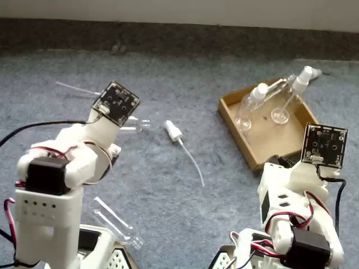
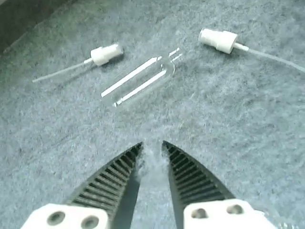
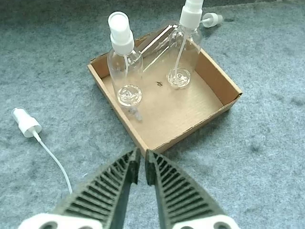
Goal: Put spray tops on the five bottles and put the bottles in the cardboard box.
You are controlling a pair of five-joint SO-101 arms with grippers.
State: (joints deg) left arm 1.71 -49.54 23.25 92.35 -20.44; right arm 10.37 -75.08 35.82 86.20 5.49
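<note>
Barely parted, left gripper [image 2: 152, 145] held nothing — clear bottle [image 2: 138, 81] lay just ahead. Right gripper [image 3: 142, 153] all but closed, empty, near cardboard box [image 3: 190, 112].

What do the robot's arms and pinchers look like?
The left arm and right arm are chunky white plastic with black motor blocks. Red and black wires loop along them, and each wrist carries a square black board. The left gripper and right gripper have dark, pointed fingers with ridges, on white bases.
</note>
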